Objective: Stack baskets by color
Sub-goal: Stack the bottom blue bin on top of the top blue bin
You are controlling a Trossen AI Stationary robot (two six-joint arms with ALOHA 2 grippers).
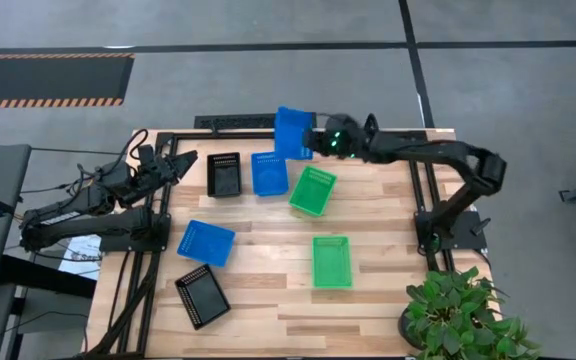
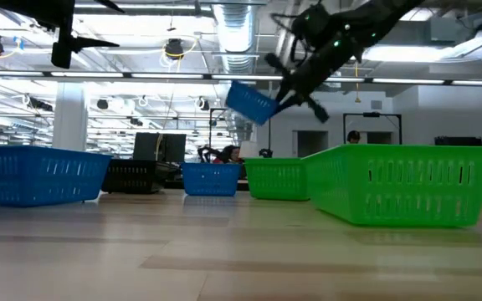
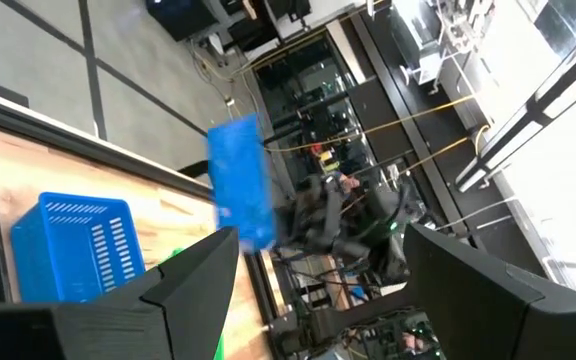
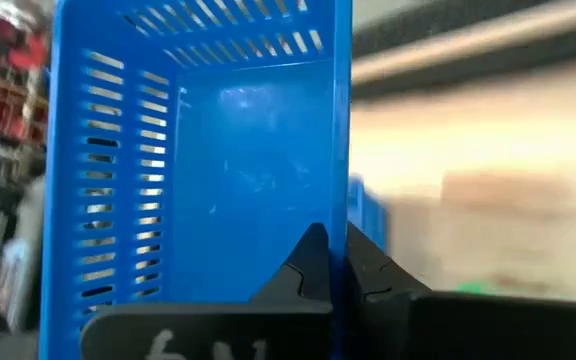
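Note:
My right gripper (image 1: 315,141) is shut on a blue basket (image 1: 293,132) held in the air over the table's far edge, also visible in the low view (image 2: 251,102). On the table rest a black basket (image 1: 224,175), a blue basket (image 1: 269,173) and a green basket (image 1: 312,190) in a far row. Nearer lie a blue basket (image 1: 206,242), a black basket (image 1: 201,296) and a green basket (image 1: 331,261), each on its bottom. My left gripper (image 1: 183,160) waits open at the far left, high above the table. My right gripper pinches one side wall (image 4: 343,205) of the blue basket, one finger (image 4: 308,265) inside the basket and the other (image 4: 373,275) outside. It reaches in from the table's right, slanting downward. The basket is lifted clear and tilted (image 2: 251,102).
A potted plant (image 1: 458,315) stands at the table's near right corner. A dark strip (image 1: 233,122) lies along the far edge. Bare wood (image 1: 268,300) shows in the near middle, between the black and green baskets.

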